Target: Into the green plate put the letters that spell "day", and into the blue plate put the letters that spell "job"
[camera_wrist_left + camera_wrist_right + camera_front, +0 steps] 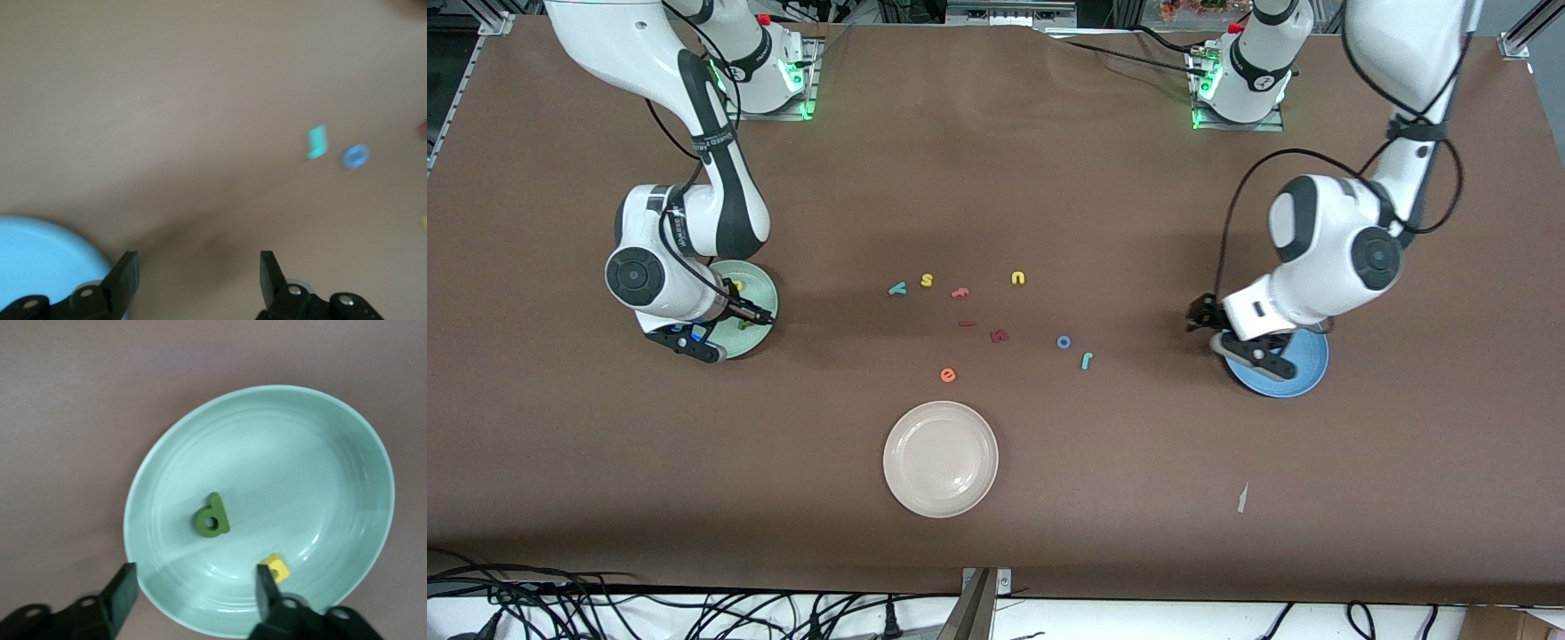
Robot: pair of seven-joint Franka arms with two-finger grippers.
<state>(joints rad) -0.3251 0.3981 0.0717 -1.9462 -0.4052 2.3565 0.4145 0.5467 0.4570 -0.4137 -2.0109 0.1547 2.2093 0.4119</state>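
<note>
1. Tabletop (996, 178): brown cloth; cables along the edge nearest the front camera.
2. Right gripper (195, 590): over green plate (320, 440), fingers (123, 593) wide, empty.
3. Green plate holds d (212, 517) and a (275, 568), the a near one finger.
4. Left gripper (199, 273): over blue plate (1303, 369), fingers wide, empty.
5. Loose mid-tabletop: y (897, 288), o (1064, 341), j (1087, 359) and other letters.
6. White plate (940, 459): nearest the front camera.

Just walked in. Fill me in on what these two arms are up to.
They sort foam letters into plates. The right gripper hangs open over the green plate, where the olive d and yellow a lie. The left gripper is open by the blue plate. The teal y, blue o, teal j and other letters lie on the table.
</note>
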